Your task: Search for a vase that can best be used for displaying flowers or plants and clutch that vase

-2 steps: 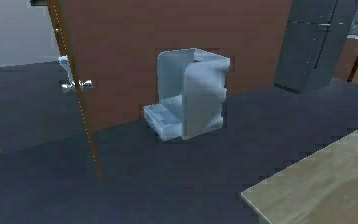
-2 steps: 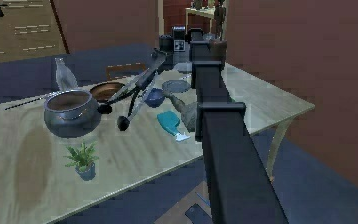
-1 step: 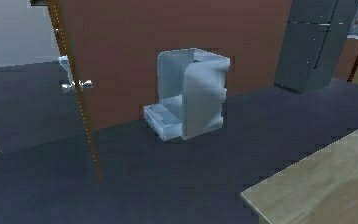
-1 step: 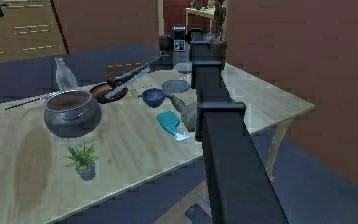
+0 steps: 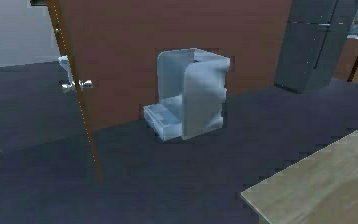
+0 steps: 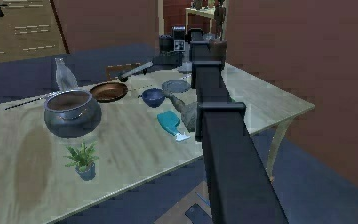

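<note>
In the forward view, a pale blue-white boxy cabinet (image 5: 190, 93) stands on the dark floor against a brown wall, with a dark grey fridge (image 5: 315, 45) at the right. In the arm side view, the tall clear glass vase (image 6: 64, 72) stands at the pale wooden worktop's (image 6: 27, 175) left, just behind a round dark grey pot (image 6: 72, 113). The end effector (image 6: 173, 48) is at the far edge; I cannot tell whether it is clenched, released or grasping anything.
</note>
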Available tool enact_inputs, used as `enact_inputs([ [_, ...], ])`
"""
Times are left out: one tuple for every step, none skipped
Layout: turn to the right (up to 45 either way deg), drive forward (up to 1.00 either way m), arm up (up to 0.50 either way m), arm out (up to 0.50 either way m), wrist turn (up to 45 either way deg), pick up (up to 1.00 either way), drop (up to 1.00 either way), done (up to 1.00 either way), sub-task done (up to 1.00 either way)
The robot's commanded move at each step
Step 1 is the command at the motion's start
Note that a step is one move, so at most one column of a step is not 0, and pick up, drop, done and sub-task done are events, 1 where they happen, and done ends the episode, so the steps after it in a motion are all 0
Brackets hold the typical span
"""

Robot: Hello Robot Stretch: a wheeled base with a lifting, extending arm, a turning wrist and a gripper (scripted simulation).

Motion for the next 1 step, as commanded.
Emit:
enact_inputs([
  [0.0, 0.00, 0.00, 0.00, 45.0, 0.00, 0.00, 0.00, 0.00],
])
